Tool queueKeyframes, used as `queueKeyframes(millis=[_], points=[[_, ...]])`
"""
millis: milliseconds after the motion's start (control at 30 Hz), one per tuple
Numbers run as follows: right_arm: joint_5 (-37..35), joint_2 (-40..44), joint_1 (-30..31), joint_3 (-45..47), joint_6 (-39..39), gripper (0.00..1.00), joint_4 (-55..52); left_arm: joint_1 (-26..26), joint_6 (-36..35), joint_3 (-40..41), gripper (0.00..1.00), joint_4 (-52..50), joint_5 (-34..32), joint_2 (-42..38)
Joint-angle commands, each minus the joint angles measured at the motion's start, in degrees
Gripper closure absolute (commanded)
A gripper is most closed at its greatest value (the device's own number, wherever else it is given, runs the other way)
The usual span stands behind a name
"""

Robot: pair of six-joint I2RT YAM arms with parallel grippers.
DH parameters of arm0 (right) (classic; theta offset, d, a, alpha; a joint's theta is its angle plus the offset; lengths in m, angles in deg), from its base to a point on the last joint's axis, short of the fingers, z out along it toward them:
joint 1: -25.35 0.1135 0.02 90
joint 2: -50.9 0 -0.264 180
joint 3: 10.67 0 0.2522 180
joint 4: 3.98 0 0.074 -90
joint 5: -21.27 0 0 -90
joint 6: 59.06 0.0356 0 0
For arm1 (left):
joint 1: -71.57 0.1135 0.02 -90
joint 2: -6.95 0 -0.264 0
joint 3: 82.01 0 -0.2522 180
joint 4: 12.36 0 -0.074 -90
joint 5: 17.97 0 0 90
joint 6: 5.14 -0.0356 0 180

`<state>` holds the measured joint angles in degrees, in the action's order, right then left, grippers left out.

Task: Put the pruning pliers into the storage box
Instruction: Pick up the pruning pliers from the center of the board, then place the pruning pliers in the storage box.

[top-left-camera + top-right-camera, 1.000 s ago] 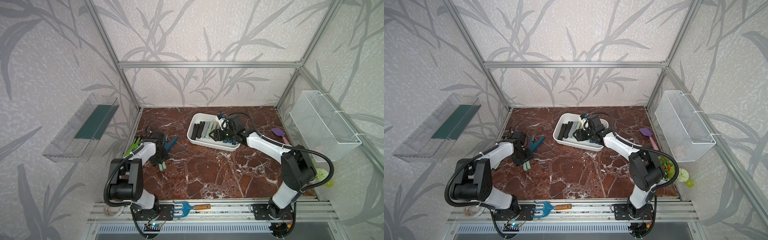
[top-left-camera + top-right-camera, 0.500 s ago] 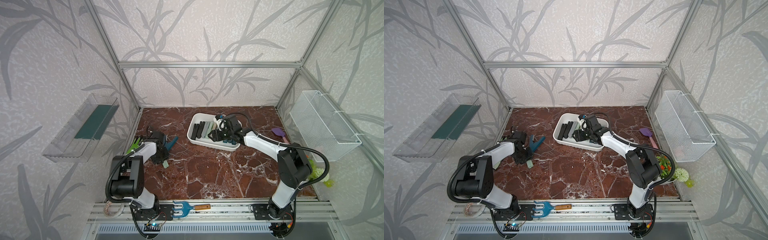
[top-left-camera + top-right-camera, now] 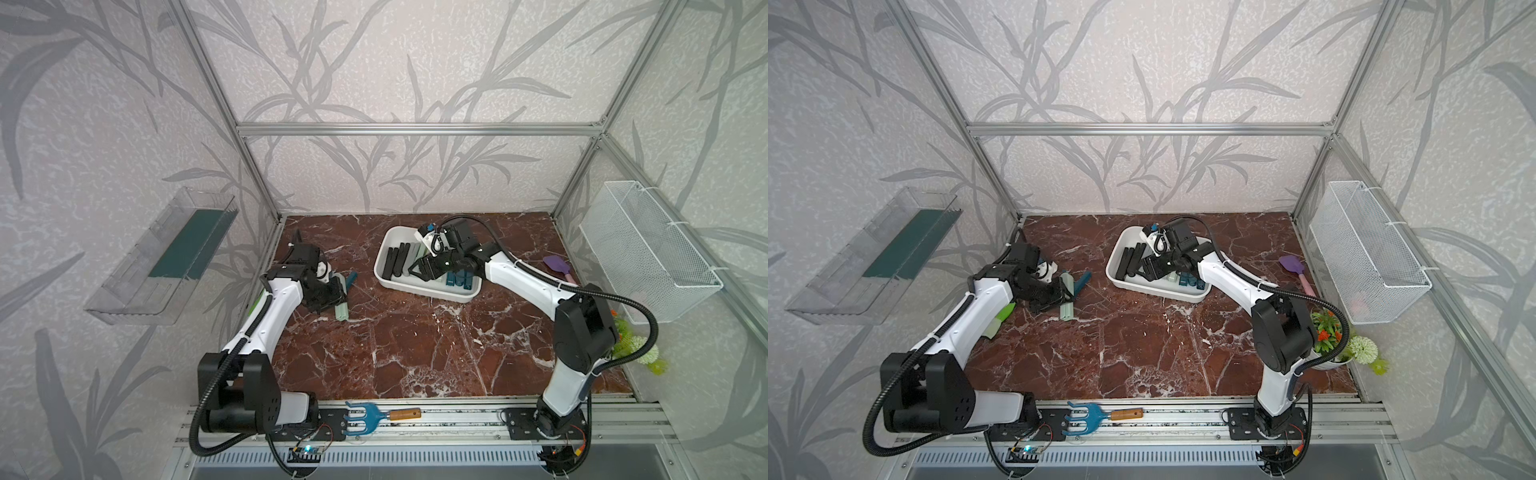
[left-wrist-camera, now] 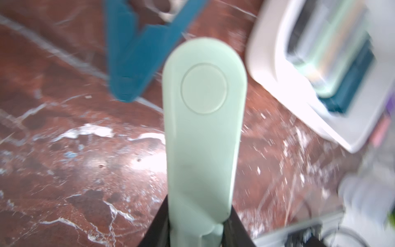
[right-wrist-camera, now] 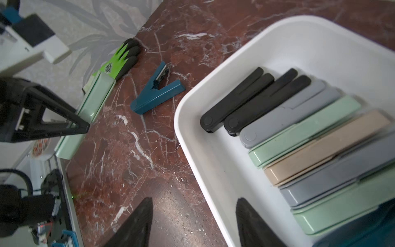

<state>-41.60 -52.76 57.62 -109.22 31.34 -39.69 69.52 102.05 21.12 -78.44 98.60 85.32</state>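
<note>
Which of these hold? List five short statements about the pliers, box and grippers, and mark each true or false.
1. The left gripper is shut on mint green folded pruning pliers. True.
2. The right gripper holds black pliers. False: its jaws are open and empty, over the white shallow plastic storage box.
3. Dark teal pruning pliers lie spread in a V on the marble table, outside the box. True.
4. The blue hand rake with wooden handle lies in the box. False: it lies on the front metal rail.
5. The box is empty. False: a row of folded pliers lies in it.
</note>
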Motion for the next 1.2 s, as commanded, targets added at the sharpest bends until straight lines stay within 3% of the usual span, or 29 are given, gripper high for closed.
queueKeyframes(millis=[0, 100, 200, 267, 367, 467, 600, 800, 1167], points=[[-0.77, 1.19, 0.45, -1.99, -15.97, 0.38, -11.40, -2.69, -9.70, -3.75, 0.76, -10.44, 6.99, 0.46], [-8.48, 7.92, 0.90, 5.34, -23.93, 0.39, -6.17, -6.12, -11.17, -6.40, 0.76, -10.19, 9.54, 2.20], [-10.48, 17.06, 2.29, 18.62, -31.51, 0.38, 8.11, -9.65, -14.05, -10.02, 0.77, -11.96, 11.81, 6.38], [-10.70, 21.70, 5.11, 26.67, -37.10, 0.37, 18.15, -11.28, -15.31, -12.42, 0.78, -12.27, 14.66, 8.91], [-18.40, 24.90, 11.66, 35.12, -46.36, 0.33, 29.34, -13.12, -17.25, -16.49, 0.82, -13.82, 16.39, 11.85], [-23.99, 25.15, 15.52, 37.34, -51.86, 0.33, 32.12, -13.84, -18.94, -19.79, 0.84, -16.54, 16.08, 14.08], [-24.59, 25.98, 18.87, 41.01, -58.25, 0.30, 40.12, -15.80, -19.89, -20.58, 0.85, -17.71, 17.09, 14.70], [-28.81, 25.05, 19.92, 40.67, -63.54, 0.31, 45.88, -18.69, -20.22, -18.82, 0.87, -18.17, 16.38, 14.36], [-28.99, 20.32, 20.02, 38.48, -65.87, 0.32, 47.30, -21.50, -20.80, -18.55, 0.90, -19.14, 17.15, 13.47]])
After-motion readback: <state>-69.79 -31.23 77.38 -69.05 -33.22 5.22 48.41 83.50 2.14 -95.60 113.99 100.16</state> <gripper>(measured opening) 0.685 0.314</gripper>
